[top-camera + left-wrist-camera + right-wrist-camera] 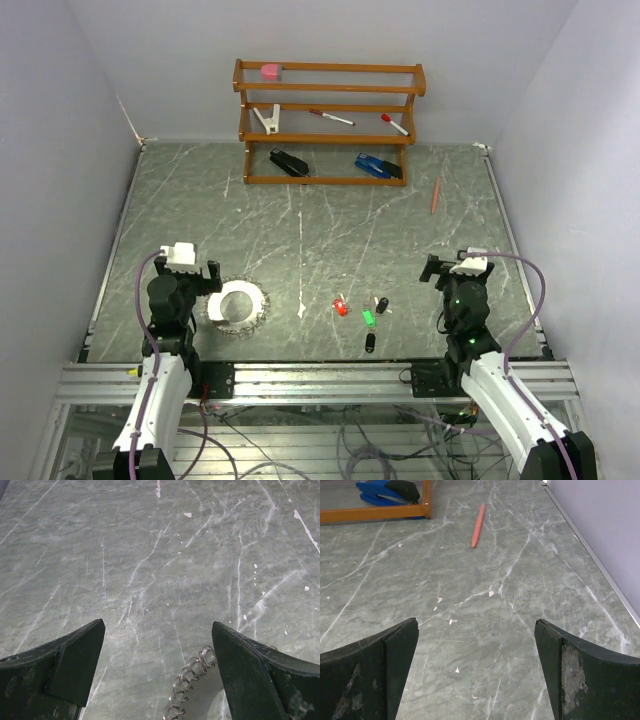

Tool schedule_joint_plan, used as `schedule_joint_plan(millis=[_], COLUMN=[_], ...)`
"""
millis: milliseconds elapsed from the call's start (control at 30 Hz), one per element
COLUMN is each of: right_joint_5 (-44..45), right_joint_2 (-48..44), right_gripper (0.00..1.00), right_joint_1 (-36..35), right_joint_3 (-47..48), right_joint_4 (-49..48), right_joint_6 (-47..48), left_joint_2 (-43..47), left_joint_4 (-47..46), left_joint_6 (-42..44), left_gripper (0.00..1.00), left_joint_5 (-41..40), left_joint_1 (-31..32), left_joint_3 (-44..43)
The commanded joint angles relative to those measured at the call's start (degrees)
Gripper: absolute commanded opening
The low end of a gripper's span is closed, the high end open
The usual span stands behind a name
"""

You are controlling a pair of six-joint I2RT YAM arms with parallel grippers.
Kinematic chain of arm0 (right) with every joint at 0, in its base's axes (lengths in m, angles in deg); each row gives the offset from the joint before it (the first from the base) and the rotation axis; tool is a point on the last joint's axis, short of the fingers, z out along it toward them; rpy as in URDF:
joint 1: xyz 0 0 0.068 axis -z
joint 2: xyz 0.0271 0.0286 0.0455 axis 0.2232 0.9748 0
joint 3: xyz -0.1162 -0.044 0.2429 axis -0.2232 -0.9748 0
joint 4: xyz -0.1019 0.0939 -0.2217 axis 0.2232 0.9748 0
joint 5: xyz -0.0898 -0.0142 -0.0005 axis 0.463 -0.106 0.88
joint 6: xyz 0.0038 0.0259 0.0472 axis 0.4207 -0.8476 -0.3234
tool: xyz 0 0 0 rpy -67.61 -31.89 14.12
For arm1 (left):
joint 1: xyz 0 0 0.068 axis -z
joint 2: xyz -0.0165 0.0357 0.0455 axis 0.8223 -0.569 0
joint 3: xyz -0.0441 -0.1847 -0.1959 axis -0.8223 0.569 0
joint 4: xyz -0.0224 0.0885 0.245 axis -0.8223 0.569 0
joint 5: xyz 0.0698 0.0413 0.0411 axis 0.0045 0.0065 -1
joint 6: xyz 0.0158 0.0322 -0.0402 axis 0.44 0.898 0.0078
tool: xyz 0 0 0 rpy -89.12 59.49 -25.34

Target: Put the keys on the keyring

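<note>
Both spread, empty: left hand [158, 627] beside keyring [192, 672], right hand [476, 625]; keys [368, 318] between; rack [325, 138], pencil [436, 195] far back.

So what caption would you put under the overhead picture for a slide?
Left tool and right tool open; keyring beside the left, coloured keys between the arms, wooden rack behind.

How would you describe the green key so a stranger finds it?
On the grey table, right of the large keyring, lies a cluster of tiny keys. The green key sits mid-cluster, the only green head among one red and two black.
</note>
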Motion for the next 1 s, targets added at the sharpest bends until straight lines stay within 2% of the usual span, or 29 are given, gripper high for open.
schedule_joint_plan(millis=[0, 267, 400, 700, 767, 900, 967], right_joint_5=[0.5, 0.5, 3.3, 5.4, 6.9, 7.0, 5.7], right_joint_2=[-0.5, -0.3, -0.5, -0.9, 0.8, 10.7, 16.3], right_gripper=[1.00, 1.00, 1.00, 1.00, 1.00, 1.00, 1.00], right_joint_1=[0.3, 0.3, 0.3, 0.3, 0.3, 0.2, 0.2], right_joint_3=[-4.8, -4.7, -4.8, -4.0, -0.2, 17.9, 26.0], right_joint_4=[-0.8, -0.9, -0.9, 0.1, 3.5, 15.9, 20.1], right_joint_6=[0.2, 0.2, -1.2, -1.9, -2.1, -4.4, -4.2], left_joint_2=[0.3, 0.4, 0.7, 1.6, 1.2, -4.6, -8.1], left_joint_4=[-2.3, -2.3, -2.2, -1.5, -1.1, 3.3, 5.6], left_joint_6=[0.5, 0.4, 0.5, 1.8, 1.6, 2.0, 3.0], left_gripper=[0.99, 0.99, 0.99, 1.00, 1.00, 0.98, 0.95], left_joint_5=[1.2, 1.3, 1.3, 5.3, 5.3, 6.0, 8.5], left_joint_1=[-0.6, -0.6, -0.7, -0.7, -0.7, -0.7, -0.6], left_joint_3=[-1.0, -0.9, -0.9, -0.7, -2.0, -8.5, -12.5])
